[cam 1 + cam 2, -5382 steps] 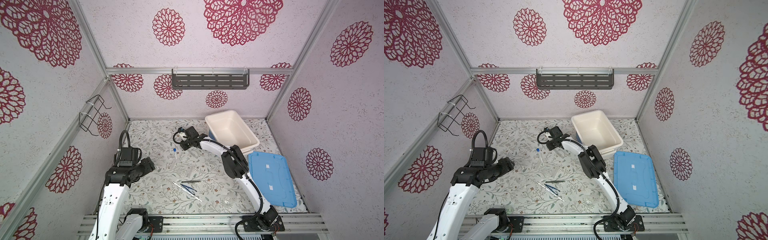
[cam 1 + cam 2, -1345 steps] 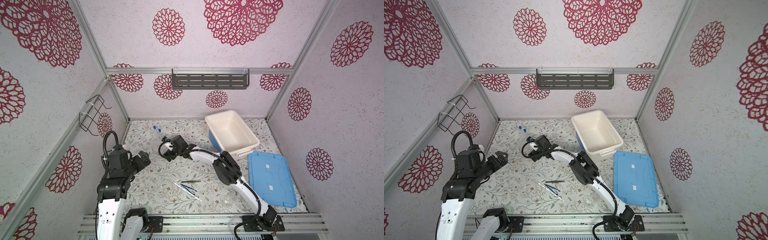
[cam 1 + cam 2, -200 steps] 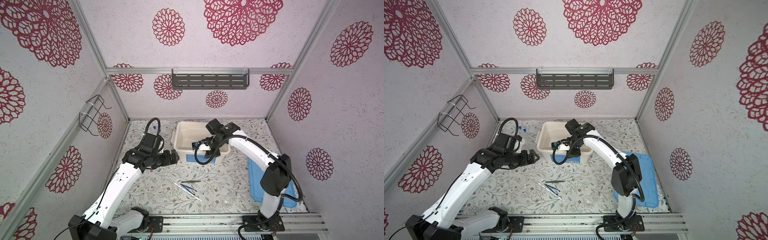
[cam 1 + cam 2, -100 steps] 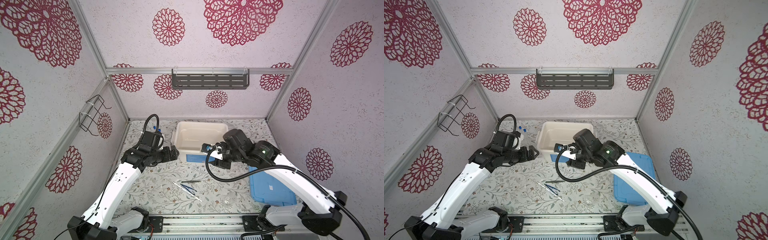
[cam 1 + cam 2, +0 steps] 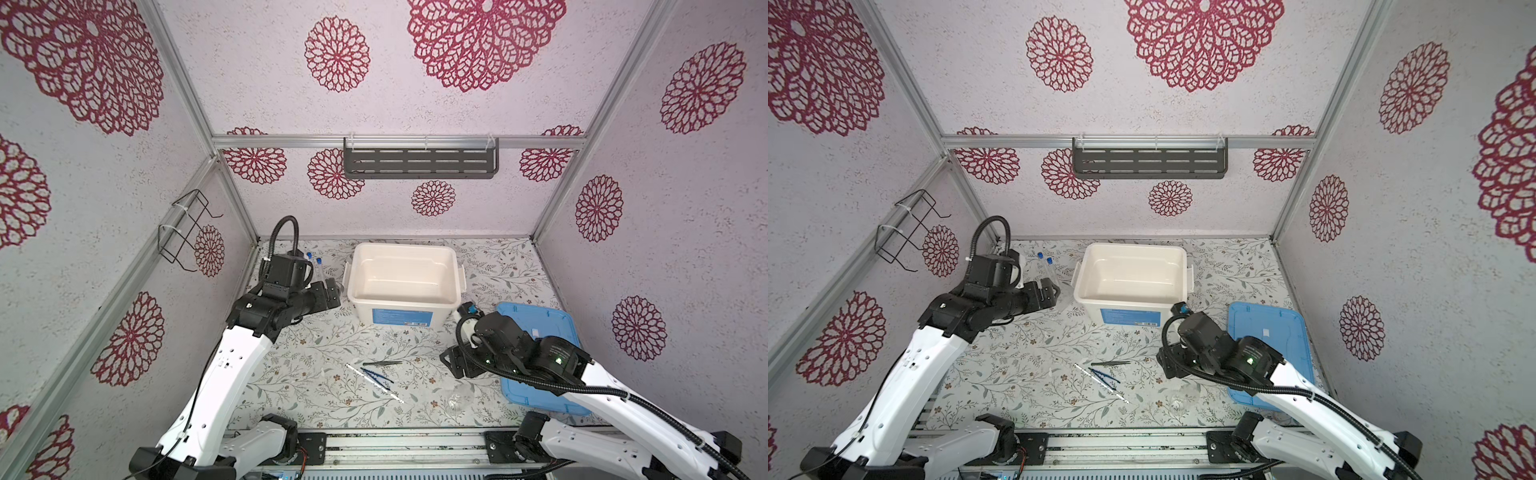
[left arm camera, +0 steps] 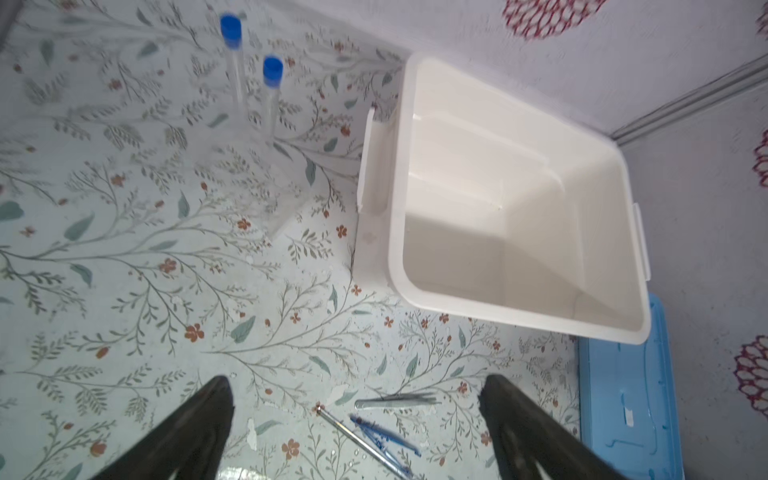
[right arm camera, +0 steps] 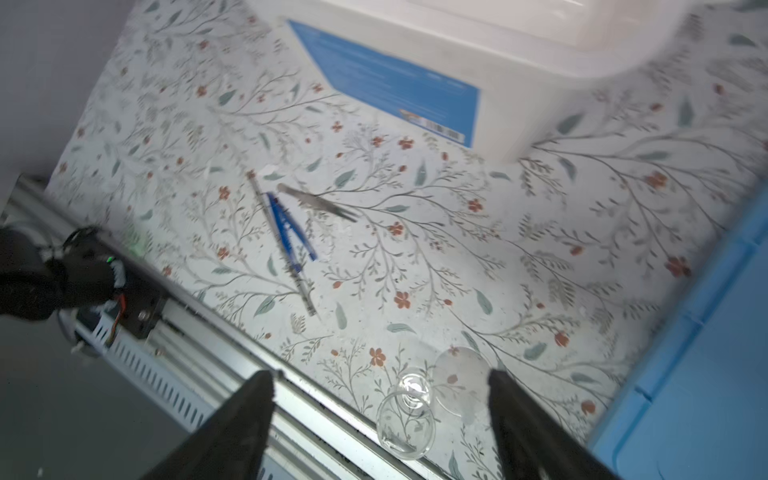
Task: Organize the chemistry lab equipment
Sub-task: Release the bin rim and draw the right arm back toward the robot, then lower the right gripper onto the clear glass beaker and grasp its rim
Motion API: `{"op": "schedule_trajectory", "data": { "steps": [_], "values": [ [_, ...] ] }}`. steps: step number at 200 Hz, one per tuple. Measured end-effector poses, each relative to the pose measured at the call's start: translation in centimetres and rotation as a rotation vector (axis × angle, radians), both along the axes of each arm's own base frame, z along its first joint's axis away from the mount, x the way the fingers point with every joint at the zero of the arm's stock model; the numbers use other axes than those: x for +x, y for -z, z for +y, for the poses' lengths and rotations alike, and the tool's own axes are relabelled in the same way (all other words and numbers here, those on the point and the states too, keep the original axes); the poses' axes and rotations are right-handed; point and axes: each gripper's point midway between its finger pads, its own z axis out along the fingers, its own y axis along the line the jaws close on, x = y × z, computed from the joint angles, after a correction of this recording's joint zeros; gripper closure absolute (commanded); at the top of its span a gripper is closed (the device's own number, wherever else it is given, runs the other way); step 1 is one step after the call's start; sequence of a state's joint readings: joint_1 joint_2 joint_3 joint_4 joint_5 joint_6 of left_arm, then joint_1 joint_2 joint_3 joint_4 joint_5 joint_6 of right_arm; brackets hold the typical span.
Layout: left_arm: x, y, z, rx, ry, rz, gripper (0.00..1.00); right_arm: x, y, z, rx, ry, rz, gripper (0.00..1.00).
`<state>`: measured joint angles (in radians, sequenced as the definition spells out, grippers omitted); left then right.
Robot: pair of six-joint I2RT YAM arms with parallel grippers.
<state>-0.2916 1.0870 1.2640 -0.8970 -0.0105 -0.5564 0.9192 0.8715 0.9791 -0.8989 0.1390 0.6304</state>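
The right gripper [image 7: 380, 376] is hanging open, and the small clear flask [image 7: 409, 409] is standing upright just ahead of it by the front rail [image 7: 249, 361]; the left gripper [image 6: 357, 379], open too, is sitting far off

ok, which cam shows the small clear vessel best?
Right wrist: the small clear vessel sits close up, its rim and outline distinct. In both top views it is only a small, faint glint. The left wrist view does not show it.
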Motion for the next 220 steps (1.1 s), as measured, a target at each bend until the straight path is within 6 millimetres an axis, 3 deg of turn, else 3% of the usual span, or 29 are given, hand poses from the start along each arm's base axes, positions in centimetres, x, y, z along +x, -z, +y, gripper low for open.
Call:
{"op": "schedule_trajectory", "data": {
  "steps": [18,38,57,80,92,110,140,184,220],
  "values": [
    [-0.5,-2.7,0.5,-0.005,-0.002,-0.111,0.03,0.1,1.2,-2.6,0.013,0.233,0.053,0.01],
    [-0.6,-3.7,0.9,0.001,-0.015,-0.159,0.03,-0.6,3.2,-4.7,0.014,0.412,0.130,0.01],
    [-0.4,-2.3,1.7,0.023,-0.060,-0.151,0.01,-1.3,4.9,-5.3,0.052,0.481,0.175,0.02],
    [0.1,-0.3,1.9,0.051,-0.073,-0.099,0.02,-2.8,6.8,-6.1,0.167,0.545,0.223,0.20],
    [0.3,-0.2,1.9,0.066,-0.072,-0.100,0.02,-3.4,7.4,-6.4,0.186,0.557,0.251,0.20],
    [0.2,-0.3,2.4,0.090,-0.082,-0.107,0.03,-3.8,8.6,-5.6,0.127,0.555,0.319,0.19],
    [-0.5,-0.8,3.0,0.109,-0.094,-0.126,0.03,-3.4,10.0,-3.7,-0.046,0.508,0.403,0.30],
    [-1.3,-0.1,3.2,0.115,-0.087,-0.107,0.03,-2.7,8.4,-0.8,-0.142,0.377,0.450,0.45],
    [-1.3,0.1,2.9,0.105,-0.077,-0.099,0.03,-4.8,9.2,-1.5,-0.109,0.326,0.494,0.60]
  ]
}}
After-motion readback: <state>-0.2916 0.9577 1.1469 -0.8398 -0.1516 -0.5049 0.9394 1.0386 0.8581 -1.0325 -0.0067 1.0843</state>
